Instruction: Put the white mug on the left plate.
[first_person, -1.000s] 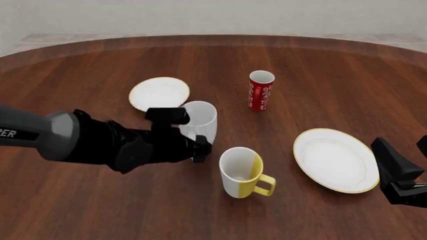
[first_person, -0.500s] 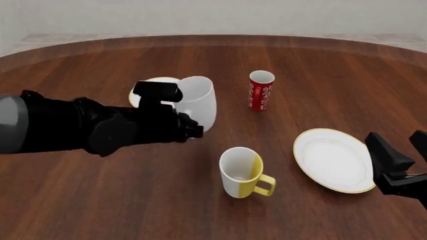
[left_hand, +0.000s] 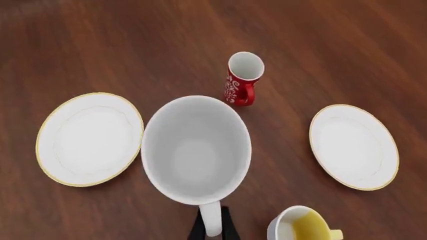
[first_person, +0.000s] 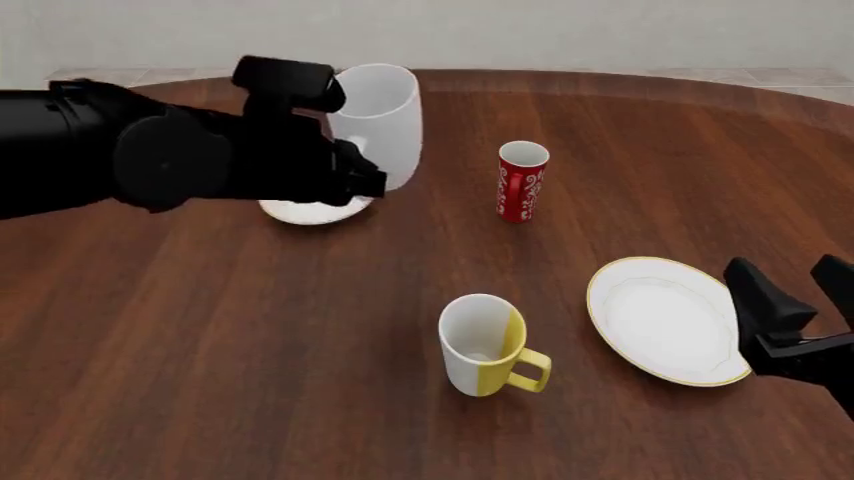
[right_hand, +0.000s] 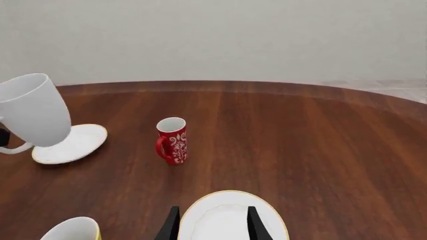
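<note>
The white mug (first_person: 378, 115) hangs in the air, a little tilted, with my left gripper (first_person: 336, 135) shut on its handle (left_hand: 211, 222). Below it lies the left plate (first_person: 310, 211), small with a gold rim, partly hidden by the mug and the arm. In the left wrist view the mug (left_hand: 197, 150) shows its empty inside, with the left plate (left_hand: 90, 139) beside it. The right wrist view has the mug (right_hand: 33, 110) raised over the plate (right_hand: 73, 144). My right gripper (first_person: 797, 292) is open and empty at the near right.
A red patterned cup (first_person: 522, 180) stands right of the mug. A white-and-yellow mug (first_person: 481, 345) stands in the near middle. The larger white plate (first_person: 667, 320) lies at the right, under my right gripper's fingertips (right_hand: 171, 225).
My left gripper has lifted the white mug off the table and carried it up and toward the far left, over the left plate. The right gripper has barely shifted.
</note>
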